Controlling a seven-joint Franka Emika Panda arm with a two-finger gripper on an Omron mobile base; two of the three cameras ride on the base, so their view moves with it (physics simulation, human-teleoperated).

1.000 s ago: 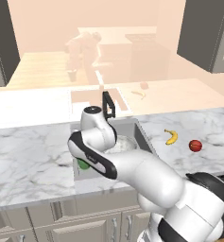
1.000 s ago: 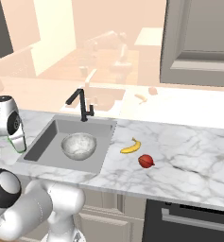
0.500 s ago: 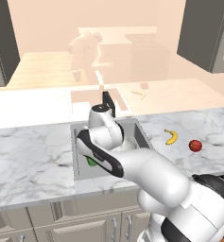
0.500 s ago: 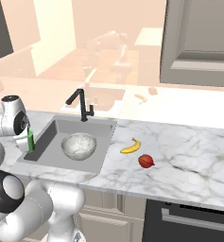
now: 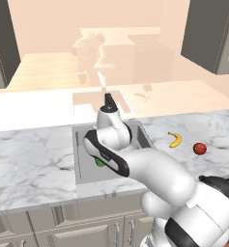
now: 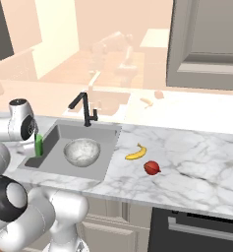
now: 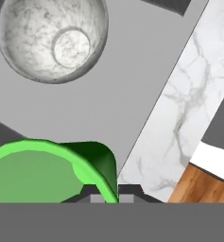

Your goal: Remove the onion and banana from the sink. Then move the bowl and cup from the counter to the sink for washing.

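Over the sink's point(image 6: 49, 135) left end, gripper point(image 7: 105, 194) is pinched on the green cup's point(image 6: 39, 145) rim, cup hanging inside the basin near its left wall. Bowl point(image 6: 81, 151) sits upright mid-basin, right of the cup, apart from it. Black faucet point(image 6: 84, 109) stands behind the basin. Arm point(image 5: 135, 164) blocks most of the basin from the left base camera. Banana point(image 6: 136, 152) and onion point(image 6: 151, 168) lie on the counter point(image 6: 196, 157) right of the sink, near each other, not touching.
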